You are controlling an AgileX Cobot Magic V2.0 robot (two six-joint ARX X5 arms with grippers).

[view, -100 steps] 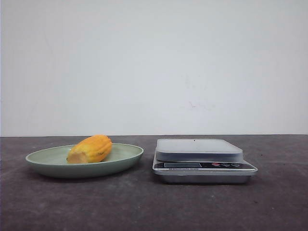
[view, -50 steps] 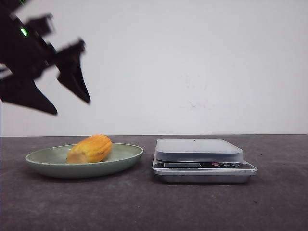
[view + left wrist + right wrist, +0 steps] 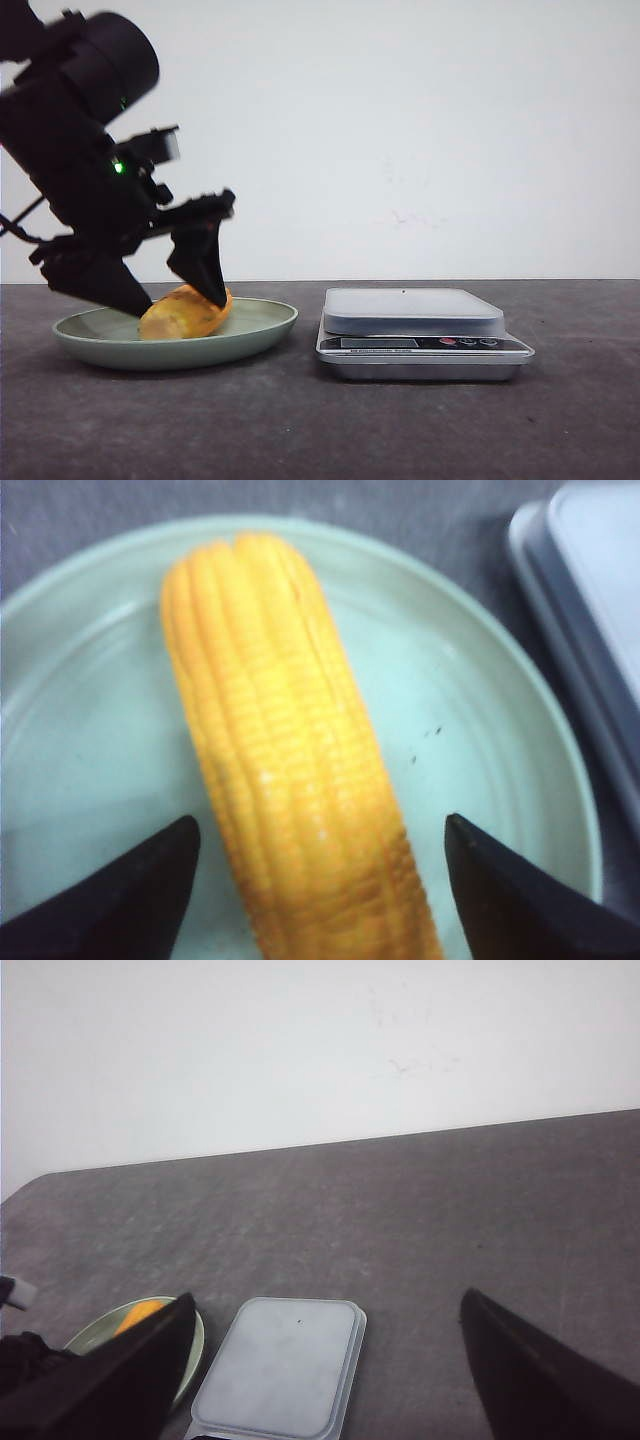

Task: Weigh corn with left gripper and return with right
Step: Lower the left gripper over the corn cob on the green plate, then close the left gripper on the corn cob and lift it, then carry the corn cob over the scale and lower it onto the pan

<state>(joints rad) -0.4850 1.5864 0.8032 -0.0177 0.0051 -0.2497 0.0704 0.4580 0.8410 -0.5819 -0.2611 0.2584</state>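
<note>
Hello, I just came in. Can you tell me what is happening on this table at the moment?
The robot's left gripper is open and lowered over the corn, which lies on the green plate. Its two fingers stand on either side of the cob, and the left wrist view shows a gap on both sides, so nothing is gripped yet. The scale beside the plate has nothing on its platform. The right gripper is open and held back from the scale, apart from everything.

Bare lab bench: dark tabletop point(image 3: 300, 430), blank white wall point(image 3: 420, 130), digital scale point(image 3: 424, 333).
</note>
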